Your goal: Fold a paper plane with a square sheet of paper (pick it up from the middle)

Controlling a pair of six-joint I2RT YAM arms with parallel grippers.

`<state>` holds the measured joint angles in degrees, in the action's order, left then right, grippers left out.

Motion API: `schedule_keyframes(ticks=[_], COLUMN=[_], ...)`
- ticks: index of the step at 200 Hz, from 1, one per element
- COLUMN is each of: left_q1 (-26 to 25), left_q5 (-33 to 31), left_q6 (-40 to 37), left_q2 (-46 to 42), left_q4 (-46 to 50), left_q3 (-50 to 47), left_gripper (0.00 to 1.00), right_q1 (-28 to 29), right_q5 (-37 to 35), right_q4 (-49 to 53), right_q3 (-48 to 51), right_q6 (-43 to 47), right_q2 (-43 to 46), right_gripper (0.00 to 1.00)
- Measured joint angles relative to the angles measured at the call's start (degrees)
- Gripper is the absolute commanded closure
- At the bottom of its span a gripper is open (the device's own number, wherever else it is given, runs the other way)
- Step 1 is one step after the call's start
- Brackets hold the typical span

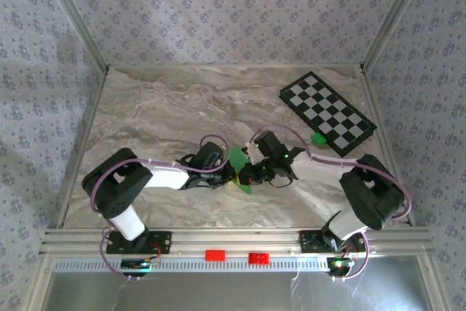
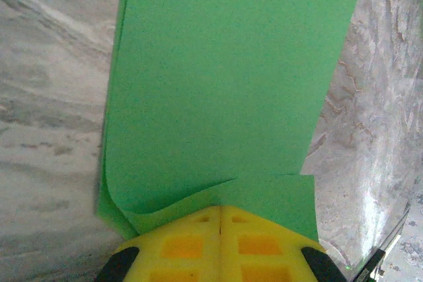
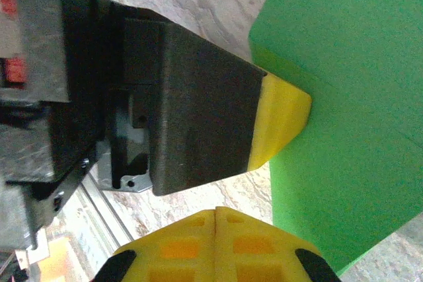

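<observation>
The square sheet of paper (image 1: 239,160) is bright green and folded over on itself, held up off the marble table (image 1: 160,114) at the centre front. In the left wrist view the sheet (image 2: 225,84) stretches away from my left gripper (image 2: 219,208), whose yellow jaws are shut on its near edge, with a loose flap curling at the left. My left gripper (image 1: 231,177) reaches in from the left. My right gripper (image 3: 216,212) is shut with nothing between its jaws, just beside the paper (image 3: 344,97) and near the left gripper's yellow fingertip (image 3: 281,118). From above, the right gripper (image 1: 251,175) sits against the sheet's right side.
A black-and-white checkered board (image 1: 328,113) lies at the back right, with a tiny green block (image 1: 318,138) at its near edge. Two red blocks (image 1: 215,256) sit on the front rail. Patterned walls close in the table on three sides.
</observation>
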<state>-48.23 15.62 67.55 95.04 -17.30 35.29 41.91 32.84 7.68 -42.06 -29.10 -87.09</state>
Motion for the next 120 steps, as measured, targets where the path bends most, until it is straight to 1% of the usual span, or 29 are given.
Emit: schedule_keyframes(ticks=[46, 120], left_q1=[-0.22, -0.33], left_q5=[-0.24, -0.24], left_q6=[-0.02, -0.04], left_q2=[0.00, 0.00], left_q4=[-0.17, -0.59], left_q3=[0.00, -0.22], left_gripper=[1.00, 1.00], right_q1=[0.63, 0.61], right_q5=[-0.52, 1.95], right_q4=[3.54, 1.22], right_q3=[-1.46, 3.06], right_q6=[0.02, -2.47], right_q2=[-4.52, -4.39], right_gripper=[1.00, 0.99])
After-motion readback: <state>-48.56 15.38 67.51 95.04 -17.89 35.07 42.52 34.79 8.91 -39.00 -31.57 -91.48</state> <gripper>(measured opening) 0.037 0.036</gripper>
